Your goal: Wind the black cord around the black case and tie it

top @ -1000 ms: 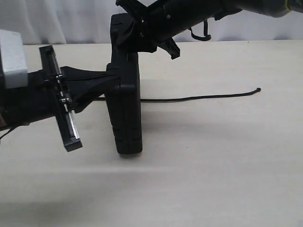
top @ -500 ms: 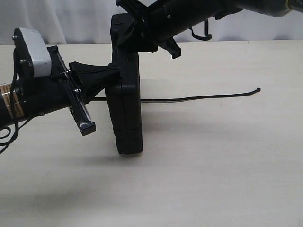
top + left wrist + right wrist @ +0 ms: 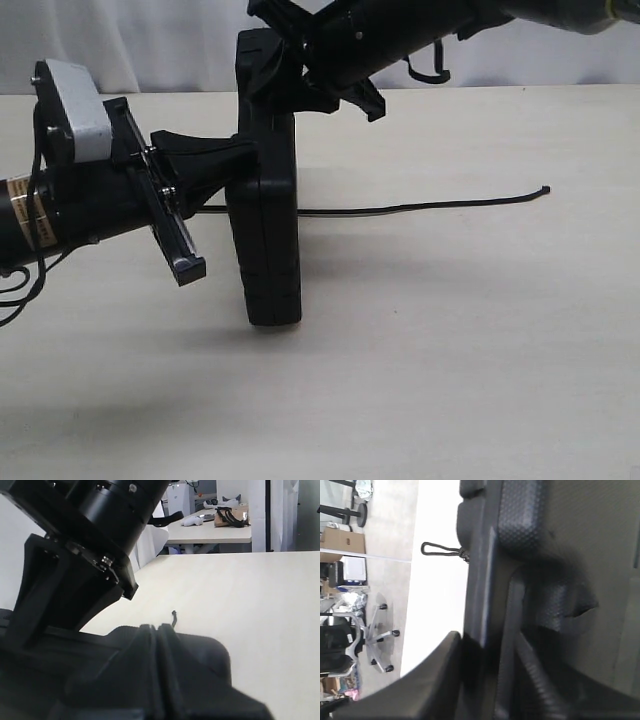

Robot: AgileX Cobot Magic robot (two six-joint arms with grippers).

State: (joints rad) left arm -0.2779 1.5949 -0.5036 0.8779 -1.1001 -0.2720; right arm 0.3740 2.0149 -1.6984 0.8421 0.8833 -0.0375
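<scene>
On the pale bench (image 3: 450, 360), the black case (image 3: 268, 240) stands upright on one narrow edge, its broad faces turned to either side, roughly left of the middle as I look at it. The right gripper (image 3: 285, 85) reaches in from above and behind, and its fingers are opening at the top end of the case; in that arm's own camera the textured case wall (image 3: 545, 530) fills most of the picture. The left gripper (image 3: 240, 152) comes in level from the left, well above the bench, and its fingers (image 3: 150, 645) are pressed together into a wedge whose tip touches the upper part of the case's left face. Whether anything is pinched between them I cannot tell. The black cord (image 3: 420, 207) lies flat on the bench behind the case, running away to the right in a long, nearly straight line and ending in a small upturned tip well clear of both arms; a short stretch shows just left of the case as well. Its looped end (image 3: 437, 549) lies on the bench beside the case, seen from the right wrist.
</scene>
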